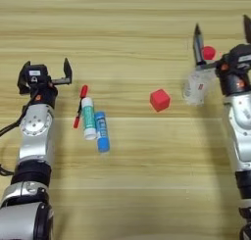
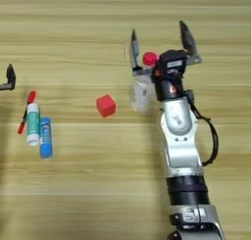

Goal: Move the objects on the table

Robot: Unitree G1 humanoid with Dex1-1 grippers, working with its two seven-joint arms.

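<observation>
Objects on table [image 1: 127, 33], right gripper [image 2: 159, 40] wide open above bottle.

From left: left gripper [image 1: 49, 72] idle at table's left side, fingers apart, empty. Then thin red pen [image 1: 80, 106], white tube with green label [image 1: 88, 117] and blue glue-stick tube [image 1: 102, 132] lying close together; small red cube [image 1: 160, 100] alone mid-table. Clear plastic bottle with red cap [image 2: 143, 84] below right fingers, not clamped. Step probably: bottle released; right gripper moving away.

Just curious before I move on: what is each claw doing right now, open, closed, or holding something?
Left claw: open, holding nothing.
Right claw: open wide, above the clear bottle's red cap, not closed on it.
</observation>
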